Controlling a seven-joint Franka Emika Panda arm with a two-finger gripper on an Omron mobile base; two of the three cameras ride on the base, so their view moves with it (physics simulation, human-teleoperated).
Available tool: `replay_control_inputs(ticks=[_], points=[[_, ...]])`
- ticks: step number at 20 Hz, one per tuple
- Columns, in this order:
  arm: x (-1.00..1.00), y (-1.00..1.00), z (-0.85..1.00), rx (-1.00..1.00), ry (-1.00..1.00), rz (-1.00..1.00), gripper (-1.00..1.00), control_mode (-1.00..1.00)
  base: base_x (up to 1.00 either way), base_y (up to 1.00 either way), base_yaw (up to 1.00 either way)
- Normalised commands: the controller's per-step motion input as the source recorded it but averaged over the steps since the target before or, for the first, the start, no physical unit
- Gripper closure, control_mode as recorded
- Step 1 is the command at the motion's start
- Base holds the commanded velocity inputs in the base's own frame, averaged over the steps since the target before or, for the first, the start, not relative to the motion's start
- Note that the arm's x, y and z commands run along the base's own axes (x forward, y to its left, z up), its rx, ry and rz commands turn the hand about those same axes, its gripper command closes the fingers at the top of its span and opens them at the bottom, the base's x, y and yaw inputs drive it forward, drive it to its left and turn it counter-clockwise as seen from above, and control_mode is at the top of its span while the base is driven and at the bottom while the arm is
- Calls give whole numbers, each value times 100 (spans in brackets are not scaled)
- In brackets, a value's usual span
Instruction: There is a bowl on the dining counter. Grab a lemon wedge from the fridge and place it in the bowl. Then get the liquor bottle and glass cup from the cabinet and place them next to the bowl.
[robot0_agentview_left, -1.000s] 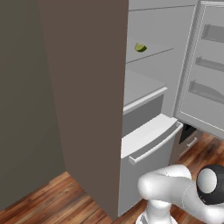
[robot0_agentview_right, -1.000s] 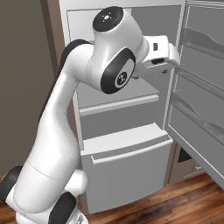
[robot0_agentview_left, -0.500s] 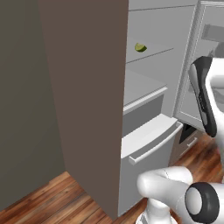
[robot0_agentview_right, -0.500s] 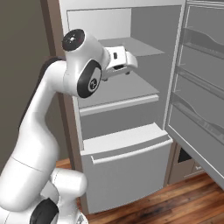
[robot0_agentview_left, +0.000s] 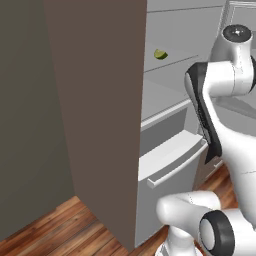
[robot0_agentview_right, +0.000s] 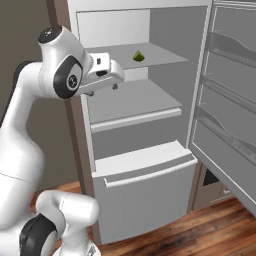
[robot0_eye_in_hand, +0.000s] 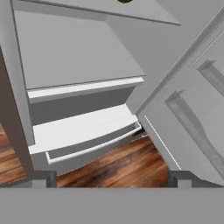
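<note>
Step in hand is judged to be the first one: fetching the lemon wedge (robot0_agentview_right: 138, 56) from the fridge (robot0_agentview_right: 145, 200). Fridge door is swung open to the right, so access is clear. The wedge is seen resting on the upper pale shelf (robot0_agentview_right: 155, 59), near that shelf's front edge; nothing else can be made out on the shelves.

The claw (robot0_agentview_right: 116, 79) is held at the fridge opening, by the left edge, roughly level with the upper shelf. Its jaws are spread as wide as they go and nothing is gripped. The wedge lies ahead of the claw, to its right and slightly above it, well apart and not touched. In the hand view the wedge is barely caught at the top edge, while the middle shelf and lower drawer (robot0_eye_in_hand: 87, 140) are looked down on, so the claw is not yet aimed at the target.

Next move, as a judgement: the claw must be raised and pitched up, carried right and inward over the upper shelf, then centred on the wedge before closing. Small target, so alignment is expected to matter.
</note>
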Motion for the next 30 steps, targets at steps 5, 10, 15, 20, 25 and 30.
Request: replay_control_inputs(ticks=[5, 10, 15, 20, 25, 30], points=[[23, 44, -22, 13, 20, 0, -100, -100, 0, 0, 0], [41, 22, -34, 6, 13, 0, -100, -100, 0, 0, 0], [6, -3, -8, 0, 0, 0, -100, 100, 0, -7, 0], [0, 0, 0, 0, 0, 0, -100, 100, 0, -88, 3], [0, 0, 0, 0, 0, 0, -100, 100, 8, -100, 22], [0, 0, 0, 0, 0, 0, -100, 100, 55, -36, 46]])
